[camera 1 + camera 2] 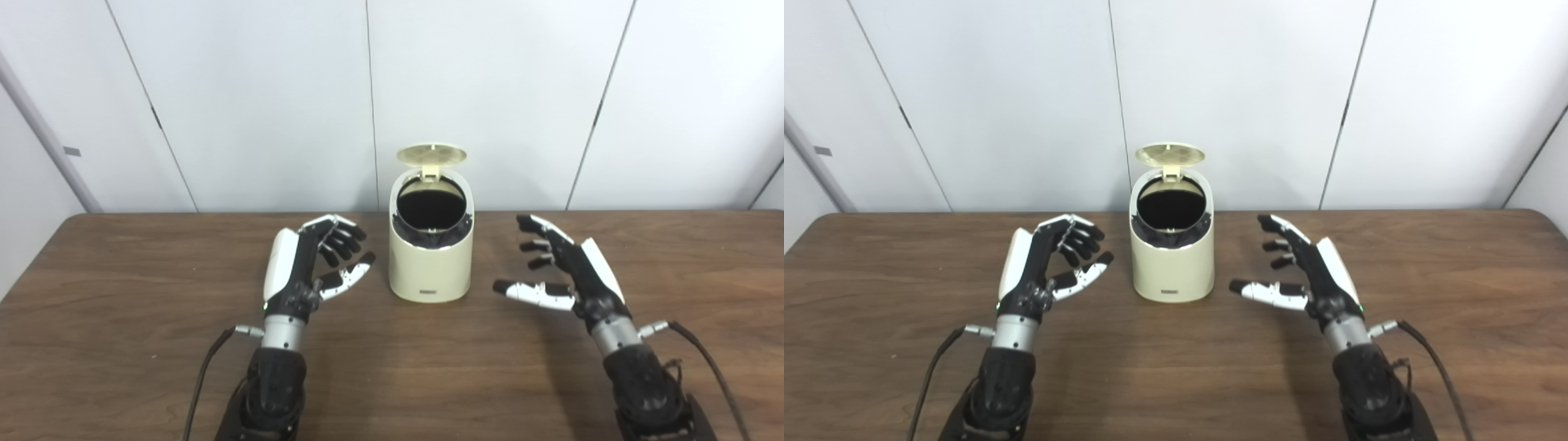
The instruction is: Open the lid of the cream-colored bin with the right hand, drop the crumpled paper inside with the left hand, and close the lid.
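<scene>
One cream-coloured, rounded plastic bin (430, 269) stands on the table; one round cream lid (431, 155) belongs to it, hinged up at the back; one dark circular opening (430, 208) shows in its top; one small dark label (430, 292) sits low on its front; two black-and-white robot hands are in view, a left hand (309, 266) and a right hand (560, 269); one brown wood-grain table (122, 275) bears everything; no crumpled paper is visible to count.

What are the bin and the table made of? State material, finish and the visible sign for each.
Bin: likely plastic, smooth cream satin; seamless rounded wall, thin moulded lid standing open. A dark liner seems to line the opening.
Table: wood or wood-look laminate, matte brown; streaked grain. Which one cannot be told.
</scene>
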Tool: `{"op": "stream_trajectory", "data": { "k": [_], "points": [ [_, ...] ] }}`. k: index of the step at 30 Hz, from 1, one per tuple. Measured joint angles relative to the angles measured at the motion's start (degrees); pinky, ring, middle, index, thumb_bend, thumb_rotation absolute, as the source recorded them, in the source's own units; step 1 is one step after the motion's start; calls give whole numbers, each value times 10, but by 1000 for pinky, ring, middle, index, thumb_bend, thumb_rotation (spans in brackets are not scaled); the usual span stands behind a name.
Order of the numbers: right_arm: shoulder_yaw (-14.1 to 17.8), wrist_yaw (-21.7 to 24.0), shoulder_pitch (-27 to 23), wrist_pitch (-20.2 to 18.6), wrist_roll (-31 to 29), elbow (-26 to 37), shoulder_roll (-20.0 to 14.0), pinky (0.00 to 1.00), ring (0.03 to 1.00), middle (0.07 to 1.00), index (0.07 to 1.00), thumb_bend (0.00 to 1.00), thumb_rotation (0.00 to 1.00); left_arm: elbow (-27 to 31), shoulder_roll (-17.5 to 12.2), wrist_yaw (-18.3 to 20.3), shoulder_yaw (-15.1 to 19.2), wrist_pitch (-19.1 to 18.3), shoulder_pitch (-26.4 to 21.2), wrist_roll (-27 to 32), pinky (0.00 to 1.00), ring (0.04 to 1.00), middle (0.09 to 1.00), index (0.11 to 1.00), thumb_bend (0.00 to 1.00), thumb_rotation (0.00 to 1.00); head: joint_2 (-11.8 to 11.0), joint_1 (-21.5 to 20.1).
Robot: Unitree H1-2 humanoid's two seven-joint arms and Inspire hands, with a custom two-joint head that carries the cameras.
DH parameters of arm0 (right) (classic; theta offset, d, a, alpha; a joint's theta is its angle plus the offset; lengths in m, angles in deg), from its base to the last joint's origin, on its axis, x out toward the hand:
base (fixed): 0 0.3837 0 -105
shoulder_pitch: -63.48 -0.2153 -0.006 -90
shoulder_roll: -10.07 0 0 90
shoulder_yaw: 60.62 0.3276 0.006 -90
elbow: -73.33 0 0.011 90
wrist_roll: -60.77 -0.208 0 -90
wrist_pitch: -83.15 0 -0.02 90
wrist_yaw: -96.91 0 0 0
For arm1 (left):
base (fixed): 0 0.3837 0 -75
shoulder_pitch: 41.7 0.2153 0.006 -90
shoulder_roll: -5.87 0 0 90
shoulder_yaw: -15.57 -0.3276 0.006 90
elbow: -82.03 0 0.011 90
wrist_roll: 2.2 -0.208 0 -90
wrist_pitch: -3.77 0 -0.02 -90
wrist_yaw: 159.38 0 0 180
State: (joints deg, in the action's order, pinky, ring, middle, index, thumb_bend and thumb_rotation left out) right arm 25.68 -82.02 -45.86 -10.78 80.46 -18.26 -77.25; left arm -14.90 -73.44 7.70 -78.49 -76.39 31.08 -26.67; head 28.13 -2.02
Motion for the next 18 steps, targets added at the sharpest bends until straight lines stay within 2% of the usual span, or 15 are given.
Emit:
{"op": "stream_trajectory", "data": {
  "k": [2, 3, 4, 6, 9, 11, 18],
  "points": [
    [0, 2, -9, 0, -3, 0, -8, 647, 782, 864, 861, 643, 386, 0, 3, 4, 6, -1, 4, 21, 431, 557, 625, 499, 509, 43, -3, 1],
    [0, 5, -12, 0, -4, 0, -12, 657, 790, 868, 864, 645, 382, 0, 4, 7, 6, -1, 8, 28, 438, 565, 645, 603, 596, 22, -4, 1],
    [0, 8, -16, 0, -5, 0, -16, 665, 794, 870, 866, 647, 381, 0, 5, 11, 6, -2, 12, 33, 444, 574, 659, 659, 639, 11, -4, 1],
    [0, 15, -22, 0, -8, 1, -23, 678, 799, 872, 867, 653, 374, -2, 8, 19, 6, -3, 25, 47, 467, 598, 676, 712, 676, 2, -13, -1],
    [0, 24, -32, 0, -10, 0, -31, 676, 793, 867, 864, 667, 367, -8, 13, 26, 7, -10, 40, 66, 486, 611, 683, 725, 682, 0, -19, -2],
    [-2, 32, -42, 0, -9, 1, -34, 681, 795, 874, 877, 671, 386, -8, 13, 27, 10, -10, 40, 71, 488, 615, 687, 724, 685, 0, -30, -3],
    [-17, 50, -79, 0, 0, 2, -58, 702, 821, 890, 883, 699, 411, -11, 13, 27, 10, -7, 40, 73, 526, 637, 692, 735, 692, 12, -40, -5]
  ]
}}
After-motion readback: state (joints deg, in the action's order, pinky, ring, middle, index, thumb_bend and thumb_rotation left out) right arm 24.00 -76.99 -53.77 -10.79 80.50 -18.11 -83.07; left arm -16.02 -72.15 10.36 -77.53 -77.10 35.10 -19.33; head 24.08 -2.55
